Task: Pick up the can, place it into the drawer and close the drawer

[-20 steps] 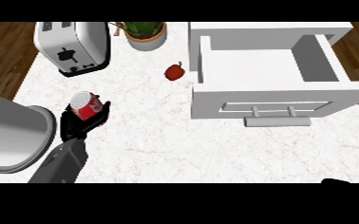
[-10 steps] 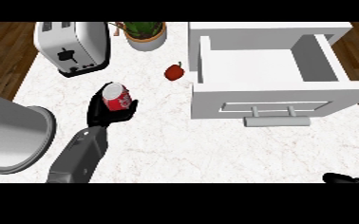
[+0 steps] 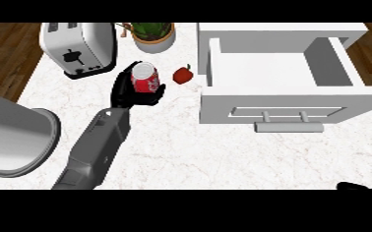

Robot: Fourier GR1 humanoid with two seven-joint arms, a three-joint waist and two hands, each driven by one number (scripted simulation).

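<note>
can (image 3: 146, 80): picked up; left hand (image 3: 123, 91) fingers curled round it, centre-left of frame
drawer (image 3: 272, 103): open, right of frame; can not inside
todo: place can, close drawer

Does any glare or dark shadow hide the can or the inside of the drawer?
Head view: even light, no glare; the can, held in the left hand, shows plainly; the drawer is lit inside, only one side wall shaded grey.

counter (image 3: 218, 147): white marble look, veined, smooth. toaster (image 3: 80, 46): polished metal. can (image 3: 146, 80): glossy red, metal top. drawer (image 3: 276, 103): matt white; handle (image 3: 288, 127) probably brushed metal.
</note>
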